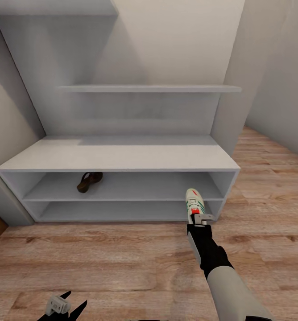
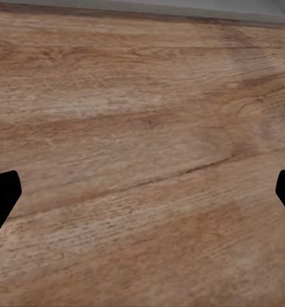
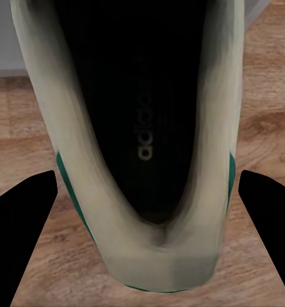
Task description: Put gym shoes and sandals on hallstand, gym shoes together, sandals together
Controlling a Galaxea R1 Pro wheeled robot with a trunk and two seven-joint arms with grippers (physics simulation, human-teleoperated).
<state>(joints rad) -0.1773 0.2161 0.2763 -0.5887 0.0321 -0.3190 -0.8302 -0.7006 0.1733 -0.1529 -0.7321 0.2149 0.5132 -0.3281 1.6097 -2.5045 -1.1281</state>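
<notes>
Right jaws [image 1: 198, 218] gripping gym shoe [image 1: 194, 201], toe visible, 1 sandal [image 1: 89, 181] shadowed

white gym shoe [image 1: 194, 201] at hallstand [image 1: 117, 156] front, brown sandal [image 1: 89, 181] inside

I saw the hallstand's [image 1: 122, 156] flat top lying bare across mid-frame, open to approach under the wall shelf [image 1: 149, 88]. Its upper compartment held one sandal [image 1: 89, 181] left of centre, the room to the right free. My right gripper [image 1: 199, 217] carried a gym shoe [image 1: 194, 201] at the lower compartment's right end, near the side wall. The corridor floor [image 1: 100, 258] in front lay open.
</notes>
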